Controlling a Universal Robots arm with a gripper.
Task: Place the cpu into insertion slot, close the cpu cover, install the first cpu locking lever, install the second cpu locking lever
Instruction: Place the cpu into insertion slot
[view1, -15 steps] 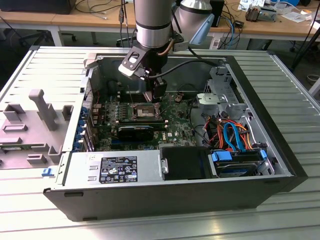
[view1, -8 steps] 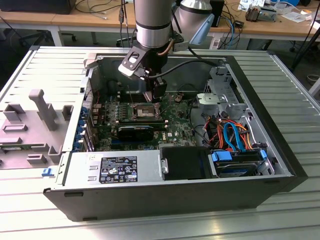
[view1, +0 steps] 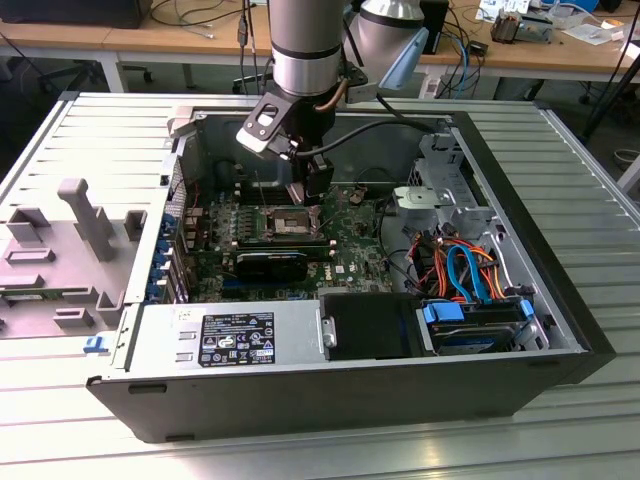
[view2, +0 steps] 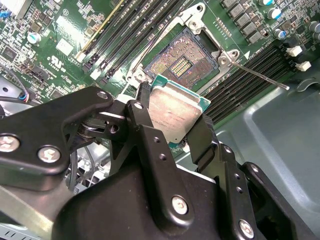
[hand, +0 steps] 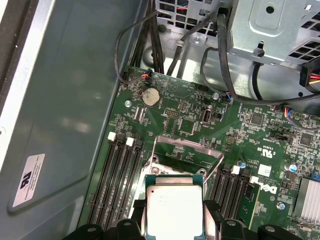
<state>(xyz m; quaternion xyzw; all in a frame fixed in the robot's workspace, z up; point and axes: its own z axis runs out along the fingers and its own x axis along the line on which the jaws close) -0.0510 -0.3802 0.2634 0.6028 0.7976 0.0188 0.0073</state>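
The black pincer (view2: 173, 121) grips the small square silver-grey cpu (hand: 174, 210) by two edges, close over the uncovered dark-centred square insertion slot (view2: 181, 62) in the green circuit board (hand: 265, 145).

The computer case (view1: 560, 300) lies open on the worktop (view1: 120, 130), with the circuit board (view1: 355, 255) on its floor. In the board, the insertion slot (view2: 181, 62) sits between two banks of memory slots (view2: 250, 70). The cpu (view2: 176, 114) hangs above the slot, clamped between the end effector's (view2: 172, 112) fingers.

hand (view2: 172, 119) gripping cpu (view2: 176, 111), insertion slot (view2: 181, 63) uncovered
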